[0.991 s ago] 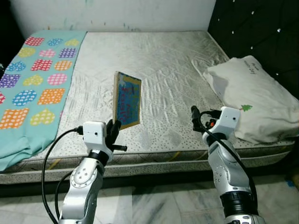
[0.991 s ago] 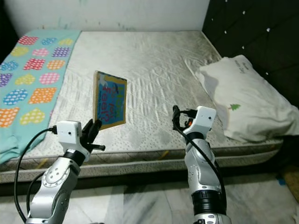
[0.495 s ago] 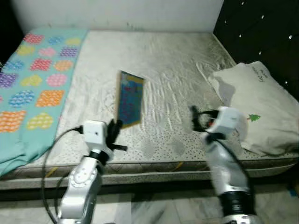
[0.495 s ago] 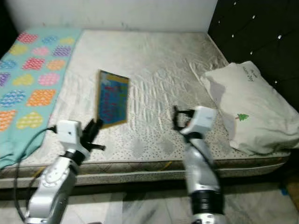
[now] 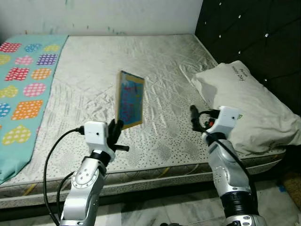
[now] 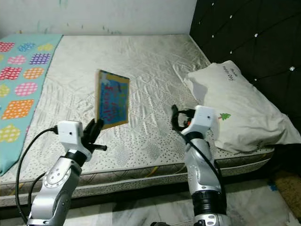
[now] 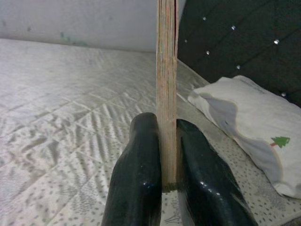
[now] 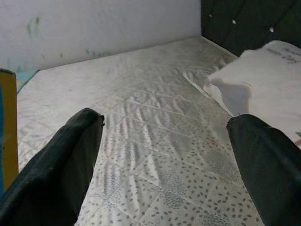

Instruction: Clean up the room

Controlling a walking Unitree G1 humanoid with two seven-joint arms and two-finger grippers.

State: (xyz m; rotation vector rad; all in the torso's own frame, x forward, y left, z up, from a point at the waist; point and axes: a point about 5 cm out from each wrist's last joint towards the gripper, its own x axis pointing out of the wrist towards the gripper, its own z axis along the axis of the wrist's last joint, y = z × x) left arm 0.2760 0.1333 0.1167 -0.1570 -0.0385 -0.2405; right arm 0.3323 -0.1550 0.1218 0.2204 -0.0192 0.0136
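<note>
Bare quilted mattress (image 5: 155,70) takes up most of the scene in the head views, with a patterned teal blanket (image 5: 23,94) spread along its left side, a white pillow (image 5: 249,108) at the right against a dark tufted headboard (image 5: 249,33), and a pale wall at the far end. Above the near edge of the mattress, a thin picture book (image 5: 129,99) is held upright by its lower corner in the left gripper (image 5: 114,132), while the right gripper (image 5: 196,118) is raised empty near the pillow. From the left wrist view, the book (image 7: 167,89) is seen edge-on, pinched at its bottom between the two black fingers (image 7: 138,183), which are closed tight against both covers. From the right wrist view, the right fingers (image 8: 61,169) are spread wide with nothing between them, the mattress (image 8: 155,117) lying beyond. The step in hand is judged to be carrying the book off to a proper place; the pinch is best kept firm and the book kept vertical, since so low a hold on a tall, thin object could let it pivot or slip if the arm is swung quickly.
</note>
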